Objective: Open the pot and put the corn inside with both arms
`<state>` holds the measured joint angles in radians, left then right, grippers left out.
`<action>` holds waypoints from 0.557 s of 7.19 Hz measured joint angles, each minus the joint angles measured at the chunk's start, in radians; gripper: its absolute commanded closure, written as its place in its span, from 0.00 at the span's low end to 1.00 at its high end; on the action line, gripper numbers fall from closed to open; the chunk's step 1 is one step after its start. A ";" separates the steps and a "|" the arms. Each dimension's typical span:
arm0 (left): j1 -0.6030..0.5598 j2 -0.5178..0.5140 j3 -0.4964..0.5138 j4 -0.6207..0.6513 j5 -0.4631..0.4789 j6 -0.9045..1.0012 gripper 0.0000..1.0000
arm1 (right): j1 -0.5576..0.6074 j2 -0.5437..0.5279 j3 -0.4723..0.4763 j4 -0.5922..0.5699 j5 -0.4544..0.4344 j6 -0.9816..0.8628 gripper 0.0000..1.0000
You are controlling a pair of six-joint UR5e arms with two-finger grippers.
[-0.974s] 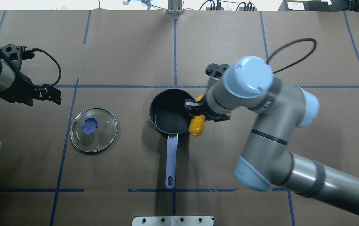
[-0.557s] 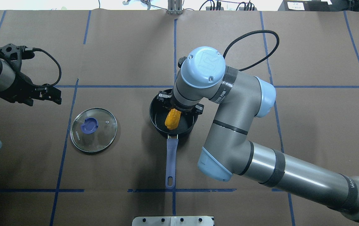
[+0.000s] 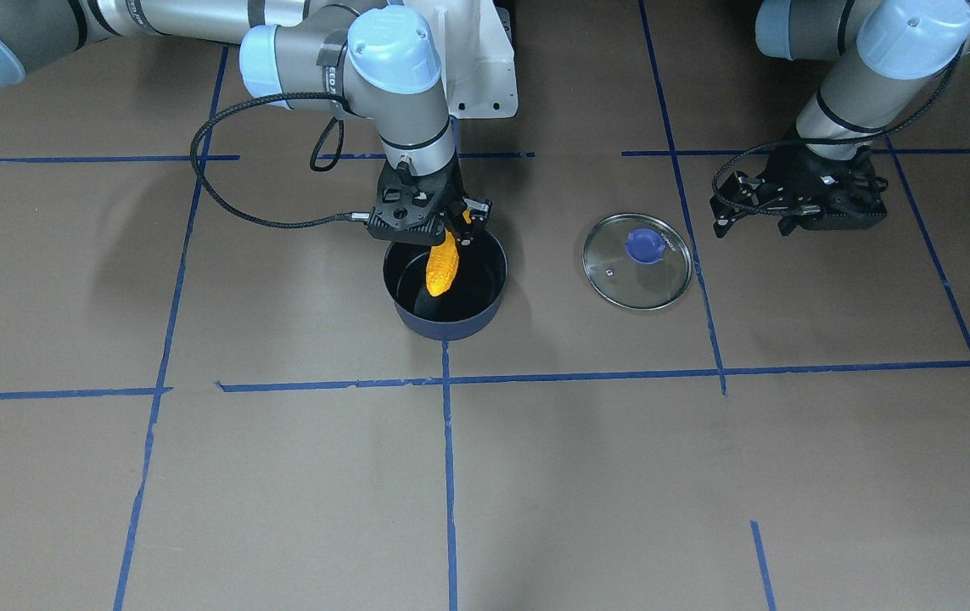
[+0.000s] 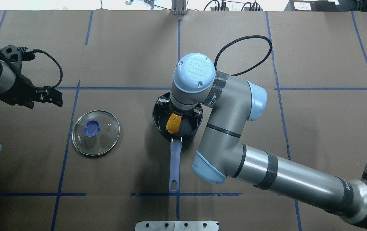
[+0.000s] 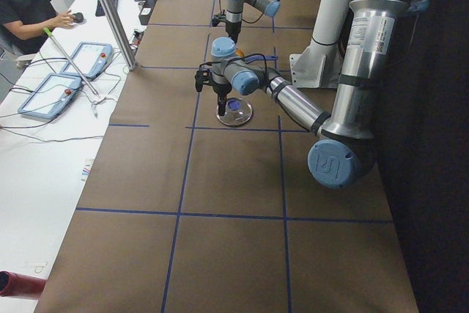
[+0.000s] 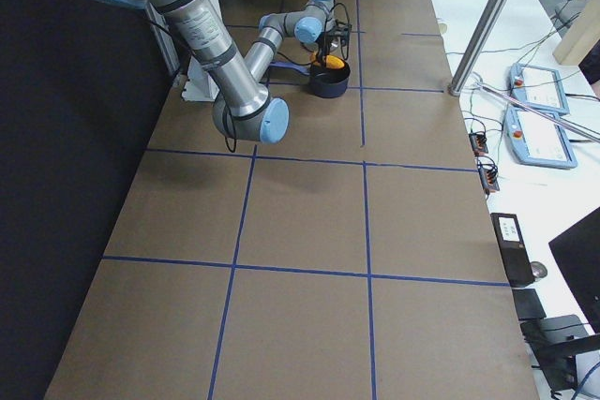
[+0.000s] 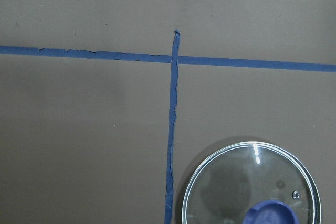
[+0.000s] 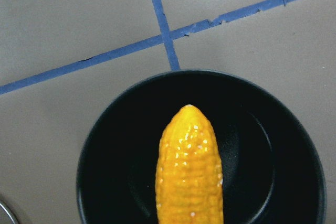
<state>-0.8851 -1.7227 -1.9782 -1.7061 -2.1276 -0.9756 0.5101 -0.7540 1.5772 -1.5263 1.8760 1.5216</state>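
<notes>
The right pincer (image 3: pixel 453 227) is clamped on the middle of the corn (image 3: pixel 442 267), its black fingers closed against the cob's sides. The corn is a bumpy orange-yellow cob with rows of glossy kernels. It is held nearly level and slightly tilted, at the mouth of the pot (image 3: pixel 447 327). In the right wrist view the cob (image 8: pixel 189 171) stands out against the round, matte black interior.

The pot is a small, dark navy, straight-walled saucepan standing upright on the table (image 4: pixel 122 48). Its long lavender-blue handle (image 4: pixel 174 160) is flat and straight with a hole at its end, and it points toward the robot.

The lid (image 4: pixel 95 133) lies flat on the table, well apart from the pot on the robot's left. It is a round glass disc with a metal rim and a blue knob (image 4: pixel 91 128).

Beyond the lid, the left pincer (image 4: pixel 58 98) hovers with its fingers apart, gripping nothing.

The table is covered in brown paper crossed by blue tape lines (image 7: pixel 171 129).
</notes>
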 measured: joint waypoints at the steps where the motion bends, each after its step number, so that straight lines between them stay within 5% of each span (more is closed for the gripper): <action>1: 0.000 0.001 0.000 0.000 0.000 0.000 0.00 | -0.003 0.000 -0.003 -0.001 0.003 0.000 0.01; 4: -0.039 0.052 0.004 -0.002 -0.003 0.117 0.00 | 0.107 -0.199 0.220 -0.009 0.122 -0.071 0.00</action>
<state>-0.9238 -1.6707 -1.9740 -1.7077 -2.1306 -0.8590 0.6170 -0.9533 1.7977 -1.5350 1.9984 1.4509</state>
